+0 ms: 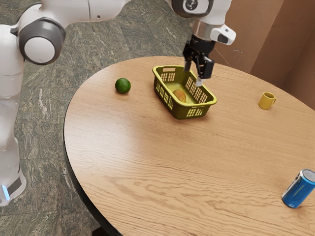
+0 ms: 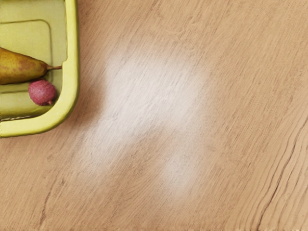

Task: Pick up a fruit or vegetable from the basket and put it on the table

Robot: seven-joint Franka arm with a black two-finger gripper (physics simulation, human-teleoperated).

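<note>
Exterior view: gripper [image 1: 195, 73] hangs above the basket [image 1: 197, 104], by its rim, fingers spread w/ nothing visible betw. them. Prob. kept high & wide b/c the basket walls leave little room for a low approach. Basket sits nr the table's [image 1: 147, 157] far edge. Task's picks: pear [image 2: 21, 67] lying on its side on the basket floor, stem toward the rim; pink fruit [image 2: 42, 92] next to it, tucked in a basket corner, so prob. the tighter grab. Green fruit [image 1: 123, 85] is on the table already, nr the edge at the exterior view's left; can't tell if it came from the basket. If a pick's needed, pear's prob. best: center over it, go straight down, mind the rim.
</note>
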